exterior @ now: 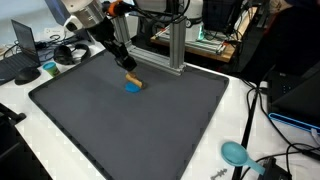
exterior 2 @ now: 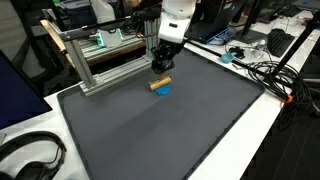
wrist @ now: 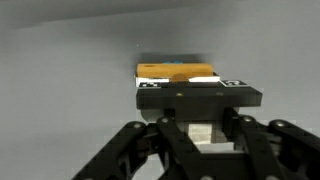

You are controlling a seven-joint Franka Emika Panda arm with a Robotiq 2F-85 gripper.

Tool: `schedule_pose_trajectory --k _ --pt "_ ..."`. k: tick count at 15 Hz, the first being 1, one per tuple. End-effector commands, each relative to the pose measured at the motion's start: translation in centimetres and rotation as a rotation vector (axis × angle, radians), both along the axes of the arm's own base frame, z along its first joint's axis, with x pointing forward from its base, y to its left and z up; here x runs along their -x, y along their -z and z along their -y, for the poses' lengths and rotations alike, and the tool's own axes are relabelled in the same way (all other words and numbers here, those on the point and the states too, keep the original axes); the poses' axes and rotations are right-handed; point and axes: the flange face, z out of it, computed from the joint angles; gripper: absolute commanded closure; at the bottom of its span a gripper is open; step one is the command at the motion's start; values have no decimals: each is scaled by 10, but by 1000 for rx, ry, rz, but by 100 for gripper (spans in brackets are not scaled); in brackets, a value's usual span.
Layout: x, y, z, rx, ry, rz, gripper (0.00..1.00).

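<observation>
My gripper (exterior: 128, 70) (exterior 2: 160, 72) hangs low over the far part of a dark grey mat (exterior: 130, 135) (exterior 2: 180, 135). Its jaws are shut on an orange-brown wooden block (exterior: 134, 79) (exterior 2: 159, 83), which sits tilted at the fingertips. Right under the block, a small blue piece (exterior: 131, 88) (exterior 2: 165, 90) lies on the mat; I cannot tell whether the two touch. In the wrist view the block's orange top (wrist: 178, 70) shows just beyond the gripper (wrist: 190, 88), and the black linkage fills the lower half of that view.
An aluminium frame (exterior: 165, 45) (exterior 2: 100, 60) stands along the mat's far edge, close to the gripper. Headphones (exterior: 70, 50) (exterior 2: 35, 155), a teal scoop-like object (exterior: 234, 152) and cables (exterior 2: 270, 75) lie on the white table around the mat.
</observation>
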Motion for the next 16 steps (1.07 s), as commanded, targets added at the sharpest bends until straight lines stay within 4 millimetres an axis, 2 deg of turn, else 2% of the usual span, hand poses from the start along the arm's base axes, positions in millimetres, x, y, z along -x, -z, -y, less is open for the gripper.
schedule_pose_trajectory --k 1,14,16 --pt "16 62 -23 -54 14 -143 78" --pt "13 62 -24 -67 16 -203 78" --pt "23 81 -31 -85 15 -274 78"
